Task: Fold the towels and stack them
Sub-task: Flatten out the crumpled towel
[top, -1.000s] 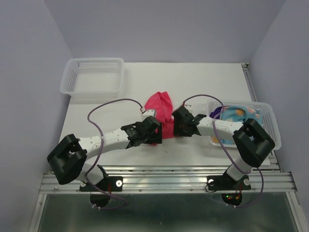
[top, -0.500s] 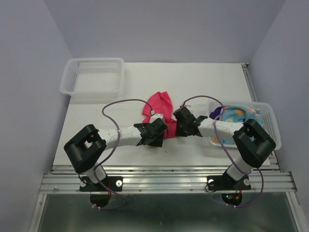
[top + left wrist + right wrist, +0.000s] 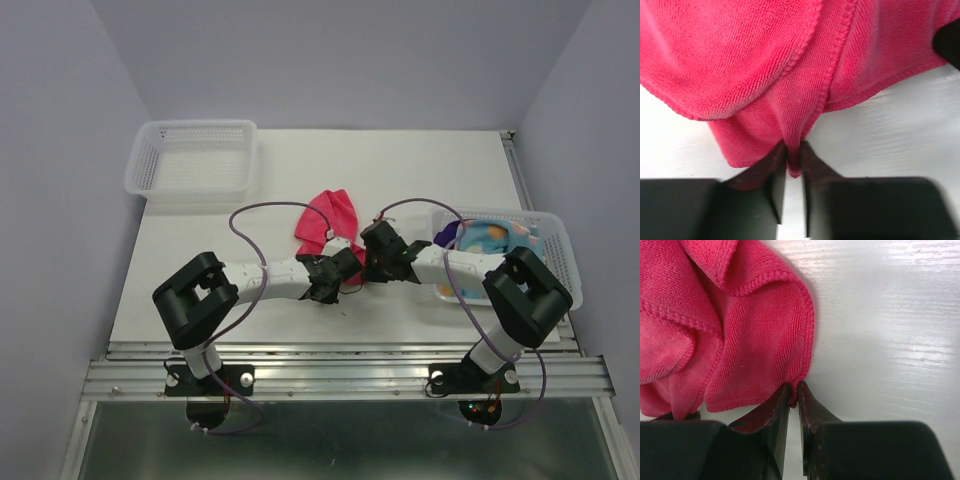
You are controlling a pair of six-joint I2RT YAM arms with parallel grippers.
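Observation:
A crumpled magenta-pink towel (image 3: 330, 218) lies mid-table. My left gripper (image 3: 338, 266) is shut on its near edge; in the left wrist view a fold of the pink towel (image 3: 765, 75) is pinched at my left gripper (image 3: 793, 156). My right gripper (image 3: 368, 258) is shut on a near corner of the same cloth; the right wrist view shows the pink towel (image 3: 715, 330) nipped at its hem by my right gripper (image 3: 794, 392). More towels, a light blue dotted one (image 3: 492, 238) and a dark purple one (image 3: 450, 233), sit in the right basket.
A white mesh basket (image 3: 192, 160) stands at the back left with nothing showing in it. Another white mesh basket (image 3: 560, 262) sits at the right edge beside my right arm. Both grippers are close together at the towel's near side.
My left gripper has come down to the towel's near edge and closed on it. The right gripper has closed on the corner and barely shifted.

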